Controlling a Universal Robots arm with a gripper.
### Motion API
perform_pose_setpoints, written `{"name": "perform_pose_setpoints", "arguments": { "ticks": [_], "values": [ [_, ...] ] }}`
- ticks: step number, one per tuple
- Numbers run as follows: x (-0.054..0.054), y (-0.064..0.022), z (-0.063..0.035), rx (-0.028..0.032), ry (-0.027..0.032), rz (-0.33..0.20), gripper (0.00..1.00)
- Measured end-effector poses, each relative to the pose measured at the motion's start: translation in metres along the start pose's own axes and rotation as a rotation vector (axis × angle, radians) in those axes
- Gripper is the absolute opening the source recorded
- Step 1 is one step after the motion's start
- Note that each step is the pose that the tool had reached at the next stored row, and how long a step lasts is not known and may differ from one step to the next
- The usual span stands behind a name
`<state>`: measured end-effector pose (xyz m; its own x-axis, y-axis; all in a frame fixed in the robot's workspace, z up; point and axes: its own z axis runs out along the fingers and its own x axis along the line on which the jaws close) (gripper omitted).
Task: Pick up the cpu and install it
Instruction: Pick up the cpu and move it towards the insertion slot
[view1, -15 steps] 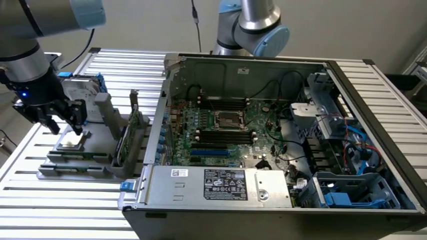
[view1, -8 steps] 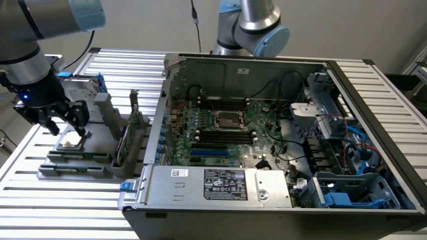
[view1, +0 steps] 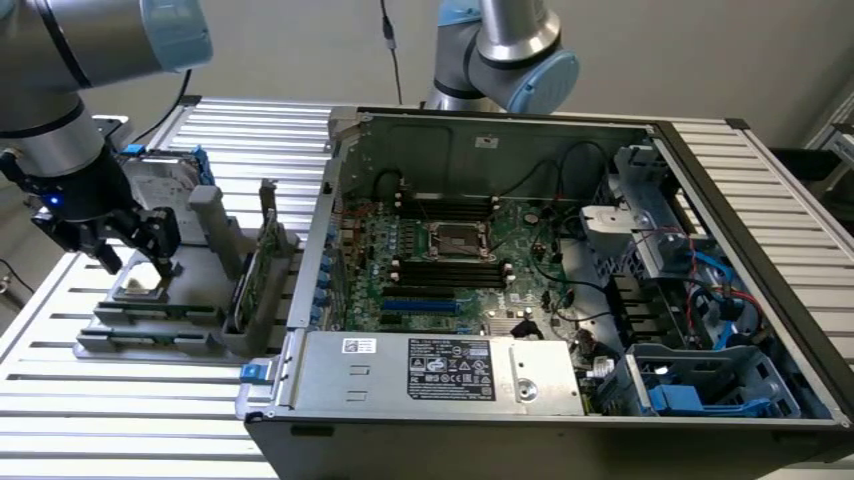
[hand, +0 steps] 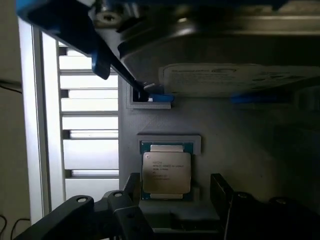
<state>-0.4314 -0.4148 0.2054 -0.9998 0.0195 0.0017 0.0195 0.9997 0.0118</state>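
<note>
We see even, bright light on the desk in the exterior view. The wrist view is dim and shadowy, but the cpu top shines and the desk slats glow white.

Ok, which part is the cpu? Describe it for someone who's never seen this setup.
On the exterior view's left of the open computer case sits a grey fixture on the slatted table. The cpu lies flat in it, right under the gripper. It is the small silver-topped square, unlike the larger hard drive in its blue frame.
</note>
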Motion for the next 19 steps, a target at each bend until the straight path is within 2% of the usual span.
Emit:
{"name": "perform_pose_setpoints", "arguments": {
  "ticks": [3,5,6,10,16,19],
  "values": [
    [0.0004,-0.0002,0.0003,-0.0173,0.0019,0.001,0.67],
    [0.0005,-0.0005,0.0005,-0.0251,0.0033,0.001,0.67],
    [0.0007,-0.0005,0.0008,-0.027,0.0039,0.002,0.67],
    [0.0007,-0.0015,0.0027,-0.0284,0.0086,0.002,0.67],
    [0.0007,-0.0033,0.0077,-0.0287,0.02,0.003,0.67],
    [0.0007,-0.004,0.0101,-0.0287,0.0224,0.003,0.67]
  ]
}}
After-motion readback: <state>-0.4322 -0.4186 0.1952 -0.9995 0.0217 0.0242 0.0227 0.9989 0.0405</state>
